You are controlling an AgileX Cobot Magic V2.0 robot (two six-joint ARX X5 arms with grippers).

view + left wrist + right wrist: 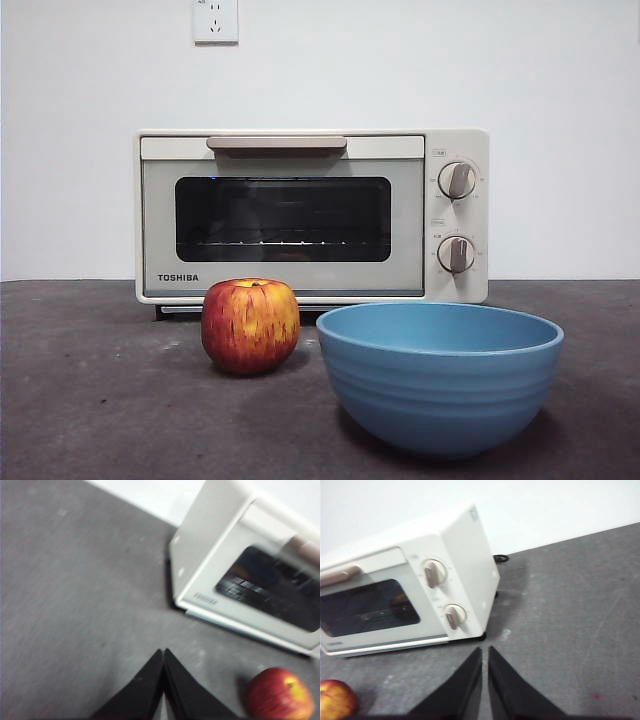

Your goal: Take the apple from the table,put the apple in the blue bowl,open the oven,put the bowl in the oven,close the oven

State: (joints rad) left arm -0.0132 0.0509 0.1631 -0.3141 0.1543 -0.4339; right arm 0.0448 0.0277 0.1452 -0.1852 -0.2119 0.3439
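Observation:
A red apple with yellow streaks stands on the dark grey table, in front of the oven's lower left. Right of it, nearer the camera, sits the wide blue bowl, with nothing in it that I can see. The cream Toshiba oven stands behind both with its door closed. My left gripper hangs shut above bare table left of the apple. Over the table right of the oven, my right gripper is shut with nothing in it. Neither arm shows in the front view.
A white wall with a socket rises behind the oven. A black cable lies behind the oven's right rear corner. Two grey knobs sit on the oven's right panel.

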